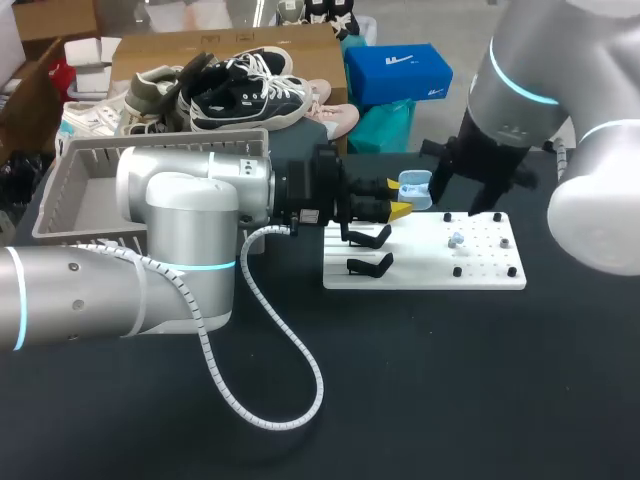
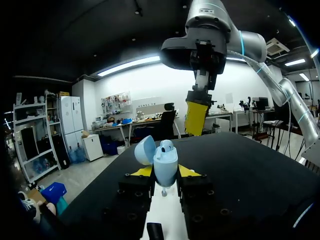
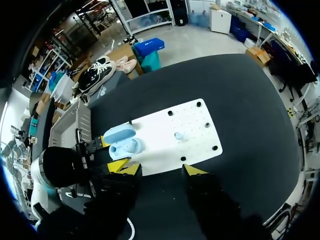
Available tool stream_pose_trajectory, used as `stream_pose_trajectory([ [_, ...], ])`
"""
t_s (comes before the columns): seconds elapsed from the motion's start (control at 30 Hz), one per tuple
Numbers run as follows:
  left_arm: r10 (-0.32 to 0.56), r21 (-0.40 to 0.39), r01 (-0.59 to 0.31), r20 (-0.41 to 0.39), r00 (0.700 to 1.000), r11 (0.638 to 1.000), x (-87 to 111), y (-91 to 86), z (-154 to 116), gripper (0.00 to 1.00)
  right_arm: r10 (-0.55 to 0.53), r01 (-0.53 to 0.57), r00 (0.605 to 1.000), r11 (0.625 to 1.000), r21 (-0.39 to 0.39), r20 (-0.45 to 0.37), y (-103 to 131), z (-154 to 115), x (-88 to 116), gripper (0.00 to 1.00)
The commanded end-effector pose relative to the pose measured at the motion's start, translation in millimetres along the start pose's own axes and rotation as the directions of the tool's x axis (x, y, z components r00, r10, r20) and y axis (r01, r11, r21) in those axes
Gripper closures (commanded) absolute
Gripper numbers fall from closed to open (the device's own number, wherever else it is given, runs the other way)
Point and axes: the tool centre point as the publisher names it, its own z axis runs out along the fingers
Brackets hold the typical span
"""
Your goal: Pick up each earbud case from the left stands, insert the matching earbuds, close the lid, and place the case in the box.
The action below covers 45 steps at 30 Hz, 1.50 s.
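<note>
Head view: the left jaws are pinching the earbud case (image 1: 414, 186) over the white board's (image 1: 480, 272) edge, lid flipped open. The right jaws hang just beyond it and are too dark to read here.

Left wrist view: the case stands upright between the yellow tips, long axis vertical, mouth up. A seated earbud (image 2: 167, 145) pokes out, and the case's bottom is visible.

Right wrist view: the right jaws are spread wide with nothing between them. The case is ahead and off to one side, and a loose earbud (image 3: 178, 135) sits on the board straight ahead.
</note>
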Motion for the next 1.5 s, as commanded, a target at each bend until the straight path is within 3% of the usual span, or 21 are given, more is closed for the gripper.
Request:
stream_pose_trajectory([
  [0.03,0.001,-0.003,-0.001,0.001,1.0,1.0,0.1,-0.8,-0.1,1.0,-0.009,0.008,0.999,1.0,0.024,0.052,-6.2,9.6,5.9,0.49],
  [0.23,0.001,-0.003,-0.001,0.001,1.0,1.0,0.1,-0.8,-0.1,1.0,-0.044,0.042,0.997,0.998,0.038,0.067,-19.8,27.3,4.1,0.42],
  [0.63,0.001,-0.003,-0.001,0.001,1.0,1.0,0.1,-0.8,-0.1,1.0,-0.164,0.162,0.98,0.986,0.029,0.113,-30.6,46.9,5.5,0.5],
  [0.77,0.001,-0.003,-0.001,0.001,1.0,1.0,0.1,-0.8,-0.1,1.0,-0.159,0.158,0.983,0.987,0.012,0.095,-36.2,56.8,4.5,0.42],
  [1.13,0.001,-0.003,-0.001,0.001,1.0,1.0,0.1,-0.8,-0.1,1.0,-0.147,0.147,0.988,0.989,-0.005,0.057,-43.5,75.2,0.3,0.51],
  [1.5,0.029,-0.028,-0.029,0.015,0.999,0.999,-7.7,6.9,-39.2,1.0,-0.142,0.143,0.989,0.99,-0.007,0.037,-42.1,86.9,-1.0,0.53],
])
